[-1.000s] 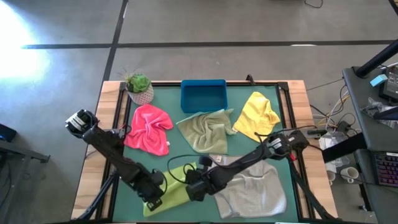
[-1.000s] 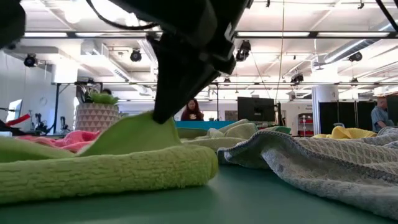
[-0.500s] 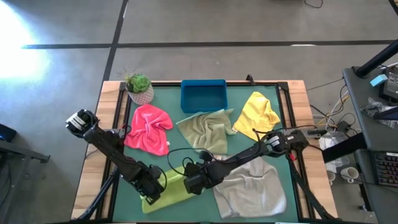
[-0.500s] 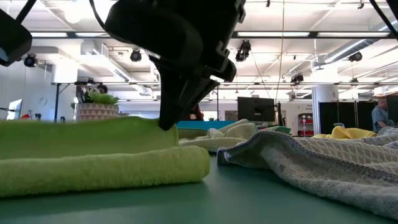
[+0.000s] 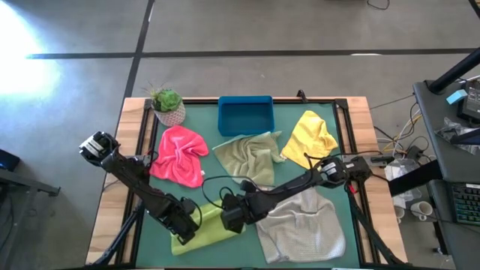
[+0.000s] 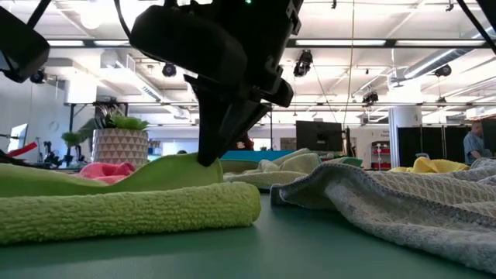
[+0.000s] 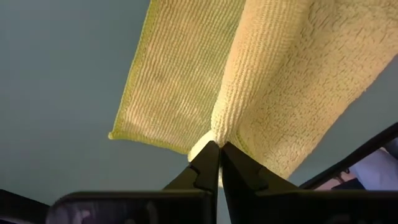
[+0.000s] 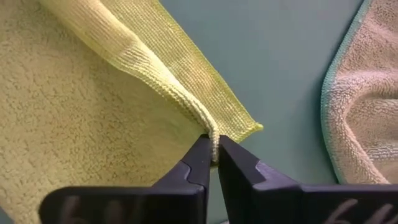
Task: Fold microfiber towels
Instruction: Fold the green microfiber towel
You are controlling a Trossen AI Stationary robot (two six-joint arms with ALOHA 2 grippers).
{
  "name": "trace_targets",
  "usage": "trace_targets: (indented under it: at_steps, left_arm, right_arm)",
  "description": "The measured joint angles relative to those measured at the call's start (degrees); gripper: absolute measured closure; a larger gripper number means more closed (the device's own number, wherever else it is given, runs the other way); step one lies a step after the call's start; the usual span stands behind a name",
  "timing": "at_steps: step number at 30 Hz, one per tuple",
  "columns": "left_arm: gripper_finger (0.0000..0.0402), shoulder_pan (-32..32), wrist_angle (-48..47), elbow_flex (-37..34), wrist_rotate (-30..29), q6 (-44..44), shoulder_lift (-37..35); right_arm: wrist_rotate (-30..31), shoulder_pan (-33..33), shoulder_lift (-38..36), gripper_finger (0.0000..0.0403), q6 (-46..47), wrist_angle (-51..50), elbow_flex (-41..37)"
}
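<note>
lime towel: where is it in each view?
High: lime towel at the table's near edge, left of centre, between both end effectors.
Low: folded roll across the left foreground.
Left wrist: fills the upper right, pinched at the fingertips.
Right wrist: fills the left, its edge pinched at the fingertips.
Shared landmark: grey towel, right of it in the high and low views, at the right wrist picture's right edge; absent in left wrist.

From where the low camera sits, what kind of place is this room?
Probably a robotics lab or open-plan workshop: exposed ceiling lights and ducts, computer monitors behind the table, and a bare concrete floor with a cluttered equipment desk beside the green work table.
</note>
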Motion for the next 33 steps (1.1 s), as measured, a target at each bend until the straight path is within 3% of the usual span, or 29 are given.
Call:
trace_targets:
  at_steps: [6,13,18,23,33]
  left_arm:
    - [0.0393,0.00,-0.32,0.00,-1.06,0.02,0.00]
    - [0.0328,0.00,-2.13,0.02,-1.05,0.02,0.00]
    - [0.0282,0.00,-4.93,0.39,3.25,0.04,-0.12]
    - [0.0270,-0.30,-5.09,1.66,4.41,0.13,-2.65]
    - [0.0269,-5.17,6.81,1.39,-15.39,-0.17,-6.27]
  right_arm:
    - [0.86,-0.29,0.00,0.0325,1.74,-0.08,0.00]
    - [0.96,-0.63,-0.02,0.0275,1.90,-0.19,0.00]
    - [0.92,-0.63,-0.75,0.0258,1.92,-2.43,-0.03]
    - [0.86,-0.58,-3.94,0.0260,1.92,-7.95,-0.04]
    - [0.92,4.10,-9.62,0.0279,2.05,-15.32,-0.08]
